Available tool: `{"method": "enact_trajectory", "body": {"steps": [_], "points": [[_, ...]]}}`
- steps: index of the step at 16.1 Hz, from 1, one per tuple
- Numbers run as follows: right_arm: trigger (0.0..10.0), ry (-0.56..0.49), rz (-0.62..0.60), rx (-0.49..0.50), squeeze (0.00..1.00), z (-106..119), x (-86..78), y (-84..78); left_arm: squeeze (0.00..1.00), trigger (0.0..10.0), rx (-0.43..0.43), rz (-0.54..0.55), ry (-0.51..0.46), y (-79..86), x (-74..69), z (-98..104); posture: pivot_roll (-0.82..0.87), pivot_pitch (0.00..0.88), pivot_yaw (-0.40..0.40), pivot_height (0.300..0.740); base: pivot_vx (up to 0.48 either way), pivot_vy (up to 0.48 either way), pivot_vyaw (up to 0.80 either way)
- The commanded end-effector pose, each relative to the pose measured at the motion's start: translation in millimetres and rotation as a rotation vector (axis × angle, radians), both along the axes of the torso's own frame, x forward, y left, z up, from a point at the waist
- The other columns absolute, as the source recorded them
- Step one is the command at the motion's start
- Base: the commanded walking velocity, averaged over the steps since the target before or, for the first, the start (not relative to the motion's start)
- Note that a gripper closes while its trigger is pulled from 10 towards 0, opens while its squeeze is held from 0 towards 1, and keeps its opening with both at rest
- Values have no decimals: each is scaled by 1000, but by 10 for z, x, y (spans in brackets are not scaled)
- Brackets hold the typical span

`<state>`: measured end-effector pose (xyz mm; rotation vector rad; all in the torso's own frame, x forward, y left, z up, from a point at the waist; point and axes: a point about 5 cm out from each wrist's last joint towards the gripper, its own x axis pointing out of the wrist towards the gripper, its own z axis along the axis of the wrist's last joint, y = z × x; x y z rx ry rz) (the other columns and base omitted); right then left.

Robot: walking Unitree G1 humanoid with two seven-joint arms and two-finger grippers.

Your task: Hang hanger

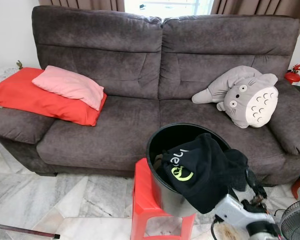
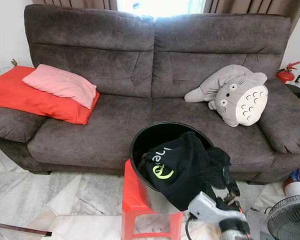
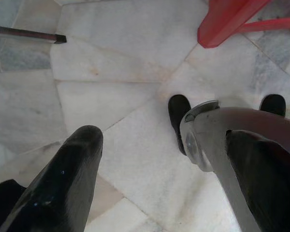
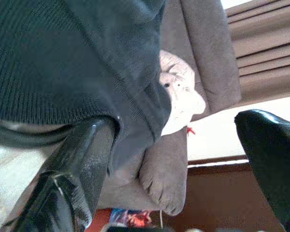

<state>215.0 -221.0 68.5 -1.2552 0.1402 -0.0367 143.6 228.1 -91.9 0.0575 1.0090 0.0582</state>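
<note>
A black garment (image 1: 202,170) with a green logo lies draped over the rim of a black bucket (image 1: 162,142), which stands on a red plastic stool (image 1: 142,200) in front of the sofa. My right gripper (image 4: 179,130) is at the garment's lower right edge, open. One of its fingers (image 4: 82,159) lies against the cloth, and part of the cloth hangs between the two. In the eye views that arm (image 1: 235,210) comes up from the bottom right. My left gripper (image 3: 164,140) hangs idle over the marble floor, open.
A dark brown sofa (image 1: 120,125) spans the view, with a red cushion (image 1: 35,100) and a pink pillow (image 1: 70,85) on its left and a grey plush toy (image 1: 247,95) on its right. A fan (image 1: 296,220) stands bottom right. A dark rod (image 1: 25,231) lies on the floor.
</note>
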Motion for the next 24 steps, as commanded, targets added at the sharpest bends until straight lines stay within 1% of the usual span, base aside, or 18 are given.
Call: {"method": "enact_trajectory", "body": {"steps": [1, 2, 5, 7, 9, 11, 13, 14, 17, 19, 22, 24], "points": [[10000, 29, -19, 4, 0, -25, -14, -31, 0, 10000, -11, 0, 19, -80, -12, -27, -118, 47, -3, 740, 0, 0, 0], [10000, 38, -24, 17, 0, -38, -17, -36, 0, 10000, -14, -3, 18, -124, 1, -32, -117, 47, -4, 740, 0, 0, 0], [10000, 25, -12, 4, 0, -3, 28, -40, 0, 10000, -22, -8, 18, -237, 18, -48, -115, 46, -4, 740, 0, 0, 0], [10000, 17, -17, -6, 0, 36, 69, -78, 0, 10000, -25, -10, 20, -264, 13, -54, -117, 44, -4, 740, 0, 0, 0], [10000, 14, -16, -10, 0, 51, 80, -90, 0, 10000, -21, -5, 20, -205, -7, -50, -116, 44, -5, 740, 0, 0, 0], [10000, 8, -14, -10, 0, 71, 92, -96, 0, 10000, -13, 2, 18, -91, -36, -36, -117, 43, -5, 740, 0, 0, 0], [10000, 14, -10, 3, 0, 76, 104, -83, 0, 10000, -8, 7, 17, -14, -51, -23, -116, 43, -4, 740, 0, 0, 0], [10000, 7, 3, 0, 0, 92, 118, -64, 0, 10000, -7, 7, 16, -2, -47, -19, -115, 43, -5, 740, 0, 0, 0], [10000, -45, 10, -4, 0, 175, 134, -44, 0, 10000, -15, -1, 19, -91, -42, -38, -116, 43, -4, 740, 0, 0, 0], [10000, -53, 12, -1, 0, 189, 124, -33, 0, 10000, -16, -2, 24, -102, -52, -44, -118, 44, -4, 740, 0, 0, 0], [10000, -79, -7, -1, 0, 196, 49, -7, 0, 10000, -11, 4, 32, -35, -105, -47, -117, 45, -5, 740, 0, 0, 0], [10000, -76, -30, 5, 0, 178, -9, 2, 0, 10000, -7, 7, 33, 13, -132, -43, -114, 47, -6, 740, 0, 0, 0]]}}
